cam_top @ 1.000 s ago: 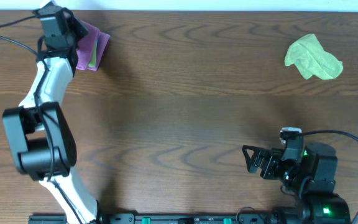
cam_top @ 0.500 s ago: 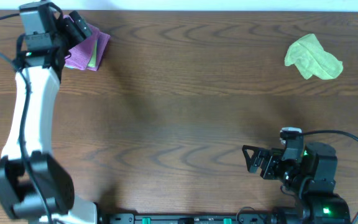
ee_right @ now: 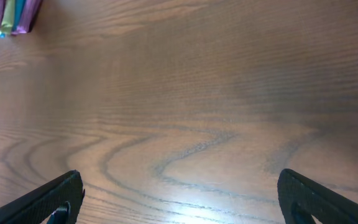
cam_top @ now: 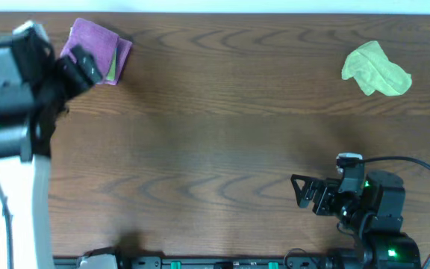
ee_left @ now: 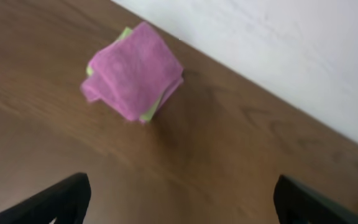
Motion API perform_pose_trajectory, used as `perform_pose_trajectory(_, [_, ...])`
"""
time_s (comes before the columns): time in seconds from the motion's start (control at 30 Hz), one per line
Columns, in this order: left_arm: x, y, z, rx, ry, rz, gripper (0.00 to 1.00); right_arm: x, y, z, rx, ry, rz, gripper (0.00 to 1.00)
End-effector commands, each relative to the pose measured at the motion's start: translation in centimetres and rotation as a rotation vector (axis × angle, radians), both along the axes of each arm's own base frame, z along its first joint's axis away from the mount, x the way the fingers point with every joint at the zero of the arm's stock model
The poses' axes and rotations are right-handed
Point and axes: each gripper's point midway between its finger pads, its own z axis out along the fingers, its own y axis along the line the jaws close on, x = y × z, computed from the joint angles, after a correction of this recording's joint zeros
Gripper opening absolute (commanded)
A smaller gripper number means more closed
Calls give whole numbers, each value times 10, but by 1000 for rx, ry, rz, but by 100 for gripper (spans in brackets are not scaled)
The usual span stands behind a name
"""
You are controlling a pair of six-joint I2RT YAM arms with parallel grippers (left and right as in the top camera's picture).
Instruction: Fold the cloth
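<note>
A folded purple cloth [cam_top: 95, 51] lies at the table's far left corner on top of a green one, and the left wrist view shows it [ee_left: 135, 71] resting alone on the wood. My left gripper [cam_top: 80, 69] hangs just in front of it, open and empty [ee_left: 180, 202], touching nothing. A crumpled light-green cloth [cam_top: 375, 69] sits unfolded at the far right. Near the front right edge, my right gripper [cam_top: 298, 193] is open over bare wood [ee_right: 180, 199], far from both cloths.
The right wrist view catches the folded stack [ee_right: 8, 15] at its top left, with purple, green and blue edges. A white wall [ee_left: 278, 50] runs behind the table's far edge. Black cables trail from the right arm's base [cam_top: 383, 217].
My left gripper has opened and let go of the purple cloth, then drawn back toward the front left. The cloth stays on the stack. The right arm has not moved.
</note>
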Motion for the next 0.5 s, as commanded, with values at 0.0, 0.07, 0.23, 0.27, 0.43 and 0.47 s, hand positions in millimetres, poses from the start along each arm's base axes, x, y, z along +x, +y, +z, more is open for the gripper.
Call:
perform_pose_trajectory(0.0, [-43, 0, 27, 99, -42, -28, 95, -1, 0, -1, 13, 6, -11, 99])
perform_pose_trajectory(0.07, [-78, 3, 31, 133, -26, 3, 95, -1, 0, -1, 13, 6, -11, 99])
perform_pose_trajectory(0.23, [-136, 2, 30, 177, -46, 34, 95, -1, 0, -1, 13, 6, -11, 99])
perform_pose_trajectory(0.27, [-142, 1, 26, 178, -49, 35, 95, -1, 0, -1, 13, 6, -11, 99])
perform_pose_trajectory(0.43, [-157, -6, -11, 159, -41, 13, 95, -1, 0, -1, 13, 6, -11, 99])
perform_pose_trajectory(0.47, [-158, -7, -19, 155, -41, 6, 95, -1, 0, -1, 13, 6, -11, 99])
